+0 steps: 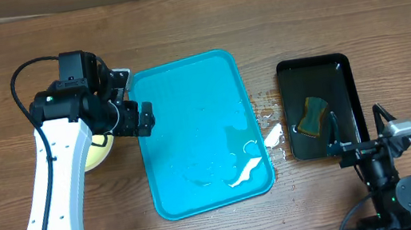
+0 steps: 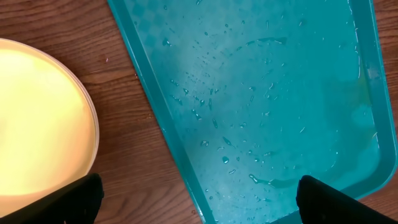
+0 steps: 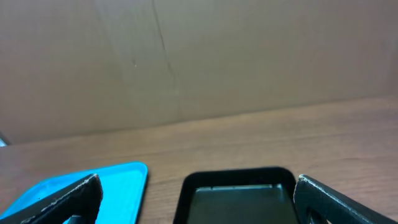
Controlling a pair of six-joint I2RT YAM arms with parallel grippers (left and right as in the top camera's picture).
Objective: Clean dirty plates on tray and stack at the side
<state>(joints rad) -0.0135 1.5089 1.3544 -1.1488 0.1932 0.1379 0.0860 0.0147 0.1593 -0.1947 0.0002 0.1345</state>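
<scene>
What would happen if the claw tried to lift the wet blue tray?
The blue tray would probably feel slippery, since water drops cover it. It looks like stiff plastic with a raised rim, so it likely wouldn't flop. Tilted, that water would probably run to one side and spill.

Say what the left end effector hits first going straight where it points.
Likely the tray's left rim, or bare table just beside it; depth is unclear. The plate lies off to the side.
</scene>
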